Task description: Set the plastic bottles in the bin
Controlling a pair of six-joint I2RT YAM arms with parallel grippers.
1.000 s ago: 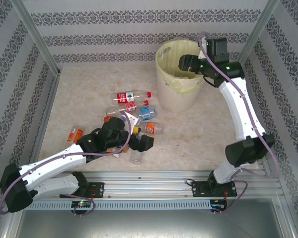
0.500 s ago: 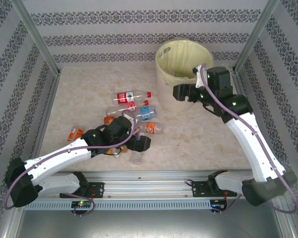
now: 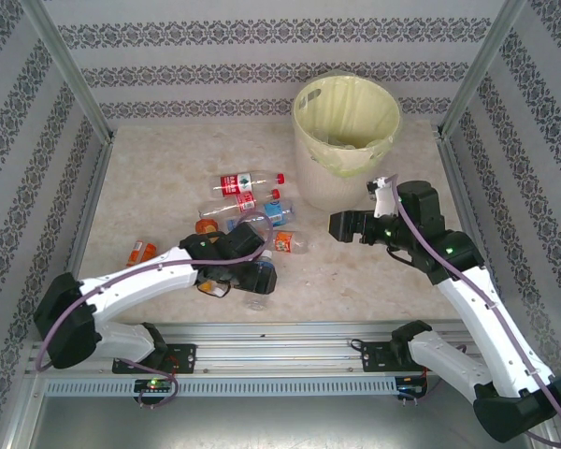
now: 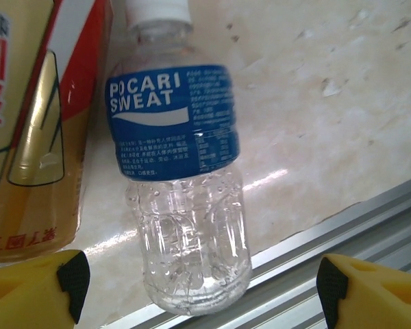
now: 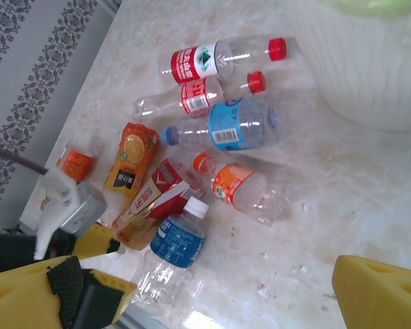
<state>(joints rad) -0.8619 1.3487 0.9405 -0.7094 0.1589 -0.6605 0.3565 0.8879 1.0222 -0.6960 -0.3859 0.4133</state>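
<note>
Several plastic bottles (image 3: 248,182) lie in a loose heap left of the middle of the table. A clear one with a blue label and white cap (image 4: 175,123) lies by the near edge. My left gripper (image 4: 195,291) is open and straddles its base, both fingers clear of the plastic. The same bottle (image 5: 178,240) also appears in the right wrist view, beside an orange-labelled bottle (image 5: 240,185). My right gripper (image 3: 341,226) hangs open and empty over the table, in front of the bin (image 3: 346,131). Inside the pale-yellow bin, a few things lie at the bottom.
A golden drink carton with a red and gold label (image 4: 34,123) lies against the blue-labelled one. The aluminium rail (image 4: 370,226) runs just past the bottle's base. Patterned walls and metal posts (image 3: 70,79) close in the table. A small orange bottle (image 3: 140,251) lies apart at the left.
My right arm has drawn back from over the bin and come down toward the table's middle, its jaws widening. The left gripper has come down over the blue-labelled bottle, its jaws narrowing.
</note>
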